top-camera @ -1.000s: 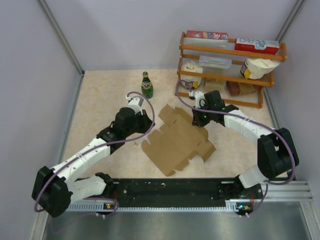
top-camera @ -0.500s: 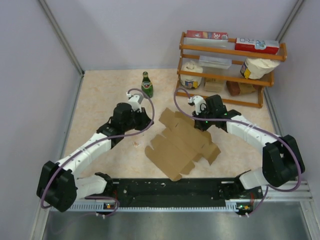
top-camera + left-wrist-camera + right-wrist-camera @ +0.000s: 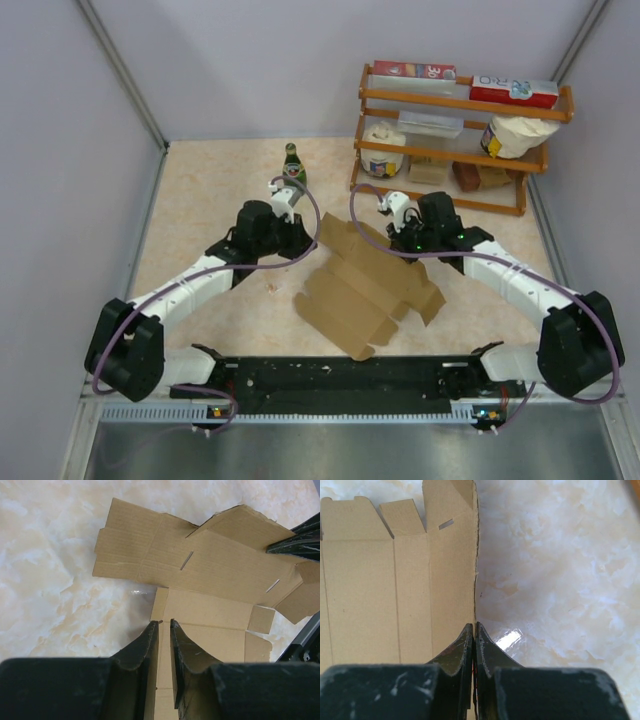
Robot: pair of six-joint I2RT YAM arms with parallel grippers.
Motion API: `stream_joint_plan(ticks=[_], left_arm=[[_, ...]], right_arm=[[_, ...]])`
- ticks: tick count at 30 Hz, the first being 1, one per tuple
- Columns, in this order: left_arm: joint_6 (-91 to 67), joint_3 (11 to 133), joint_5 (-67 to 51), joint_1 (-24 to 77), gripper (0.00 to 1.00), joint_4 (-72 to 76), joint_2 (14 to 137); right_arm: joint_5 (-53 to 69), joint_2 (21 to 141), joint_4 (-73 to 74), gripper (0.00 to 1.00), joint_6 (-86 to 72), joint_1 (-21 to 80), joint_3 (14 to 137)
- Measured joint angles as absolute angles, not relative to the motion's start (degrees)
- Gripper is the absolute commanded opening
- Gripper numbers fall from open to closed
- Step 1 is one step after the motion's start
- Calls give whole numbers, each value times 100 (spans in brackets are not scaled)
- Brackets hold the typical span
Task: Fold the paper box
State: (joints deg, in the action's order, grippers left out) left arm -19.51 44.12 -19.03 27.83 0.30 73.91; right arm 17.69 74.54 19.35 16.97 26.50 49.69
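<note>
Walls: pale lilac panels on three sides, metal corner strips at upper left and upper right. Tabletop: cream marbled, glossy, even light. Wooden rack upper right. Metal rail along the bottom.

left arm stretched toward 2 o'clock, right arm toward 10. left gripper almost closed, slim gap. right gripper pinched on box edge.
</note>
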Motion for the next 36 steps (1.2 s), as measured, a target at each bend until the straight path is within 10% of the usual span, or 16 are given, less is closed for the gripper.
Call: stream_joint_plan(ticks=[36], left_arm=[[-2121,3889,-2106,2191,44,1549,7940]], right_arm=[[2436,7387,2309,0,2047,2696,4904]])
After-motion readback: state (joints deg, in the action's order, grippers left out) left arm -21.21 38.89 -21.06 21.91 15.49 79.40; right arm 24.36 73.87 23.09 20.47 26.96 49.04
